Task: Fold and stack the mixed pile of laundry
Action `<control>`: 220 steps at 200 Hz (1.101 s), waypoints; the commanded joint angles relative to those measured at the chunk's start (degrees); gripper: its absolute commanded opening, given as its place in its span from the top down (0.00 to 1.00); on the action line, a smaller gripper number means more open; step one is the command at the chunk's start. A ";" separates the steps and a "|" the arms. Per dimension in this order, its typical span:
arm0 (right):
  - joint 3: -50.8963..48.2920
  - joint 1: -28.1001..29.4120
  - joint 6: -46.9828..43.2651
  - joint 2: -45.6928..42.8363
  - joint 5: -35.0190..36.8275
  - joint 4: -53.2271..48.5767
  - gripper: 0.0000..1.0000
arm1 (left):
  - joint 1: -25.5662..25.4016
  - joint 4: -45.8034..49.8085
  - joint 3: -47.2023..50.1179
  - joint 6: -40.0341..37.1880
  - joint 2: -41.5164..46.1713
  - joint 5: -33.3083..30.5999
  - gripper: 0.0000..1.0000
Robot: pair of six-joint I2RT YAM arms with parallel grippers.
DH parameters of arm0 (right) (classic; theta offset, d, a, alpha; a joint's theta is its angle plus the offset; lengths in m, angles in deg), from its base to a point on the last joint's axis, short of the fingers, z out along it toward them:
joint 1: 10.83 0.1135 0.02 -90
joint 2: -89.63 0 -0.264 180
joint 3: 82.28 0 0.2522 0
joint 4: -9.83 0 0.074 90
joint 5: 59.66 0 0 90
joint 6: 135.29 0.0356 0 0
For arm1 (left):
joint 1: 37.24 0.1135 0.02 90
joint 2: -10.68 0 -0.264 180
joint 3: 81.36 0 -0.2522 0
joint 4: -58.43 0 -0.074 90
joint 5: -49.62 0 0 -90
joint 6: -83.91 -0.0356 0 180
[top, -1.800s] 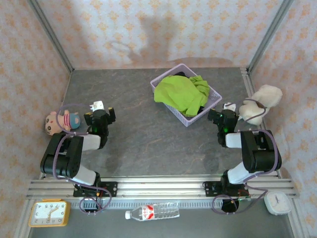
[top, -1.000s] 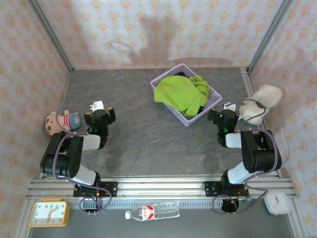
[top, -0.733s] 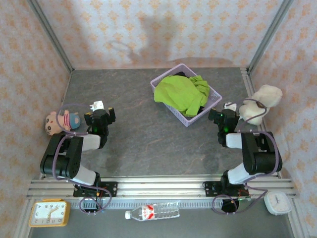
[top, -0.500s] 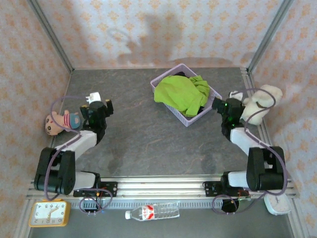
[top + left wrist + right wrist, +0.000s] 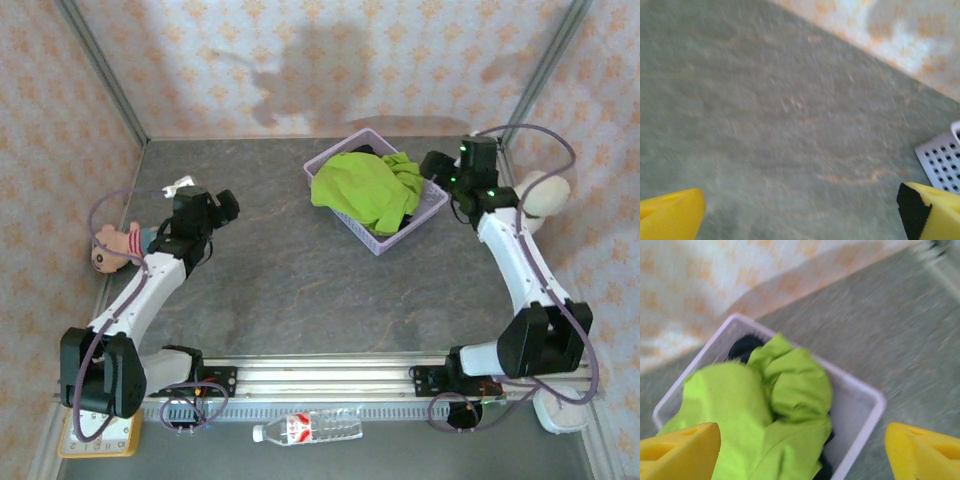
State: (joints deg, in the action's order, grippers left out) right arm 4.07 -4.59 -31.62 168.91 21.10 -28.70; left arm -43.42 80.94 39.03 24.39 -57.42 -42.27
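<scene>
Picking-out step: right gripper [image 5: 435, 165] spread wide beside the lime-green garment [image 5: 365, 190] in the basket [image 5: 380, 246] near the table's [image 5: 280, 270] far edge; left gripper [image 5: 222, 208] spread, empty. Next: lower, pinch, lift.

- The left arm [image 5: 140, 290] stretched forward from its base at the near left, leaning slightly right.
- The left tool [image 5: 222, 203] [image 5: 800, 215] had its yellow fingers [image 5: 670, 215] spread wide, holding nothing.
- The right arm [image 5: 515, 250] extended far forward, with its wrist turned inward.
- The right tool [image 5: 436, 164] [image 5: 800, 450] pointed left, with its yellow fingers [image 5: 925, 447] wide apart and empty.
</scene>
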 commanded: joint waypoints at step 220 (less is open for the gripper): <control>26.43 15.44 -2.62 39.86 20.05 -25.92 0.73 | -7.04 9.31 3.59 15.59 -4.36 9.98 0.01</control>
State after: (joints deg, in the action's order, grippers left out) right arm 32.68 17.52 -37.74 211.25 37.87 -52.75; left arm -49.58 88.05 44.67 39.54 -60.78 -32.79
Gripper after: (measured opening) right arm 0.273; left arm 0.989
